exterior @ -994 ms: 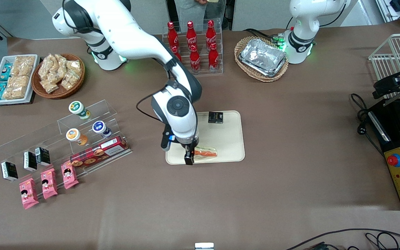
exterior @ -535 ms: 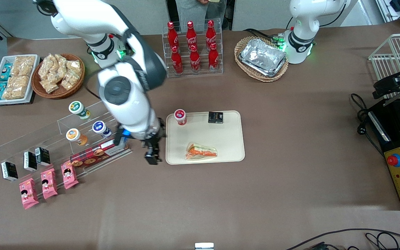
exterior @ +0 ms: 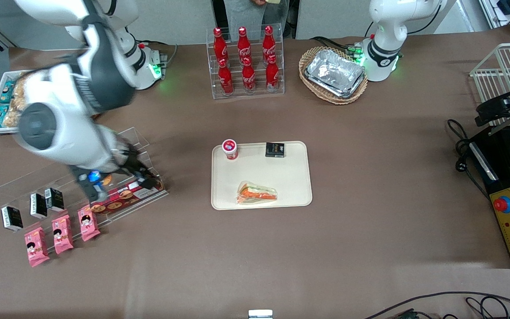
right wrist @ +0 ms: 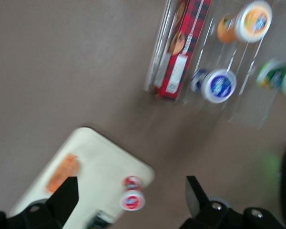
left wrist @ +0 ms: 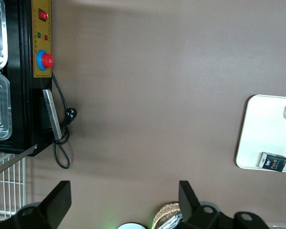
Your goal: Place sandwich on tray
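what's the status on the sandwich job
Gripper open, empty, above the clear snack rack. Sandwich lying flat on the tray, nearer the front camera than the red-capped cup and black box. Nothing in the way.

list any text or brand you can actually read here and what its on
None reads clearly.
Red bottles: white script, too small to read.
Black box on the tray: print too small.
Red biscuit box under the gripper: blurred.
Sandwich: no label visible.

cream-beige tray (exterior: 297,177), orange-and-green sandwich (exterior: 257,194) — brown table (exterior: 370,177)
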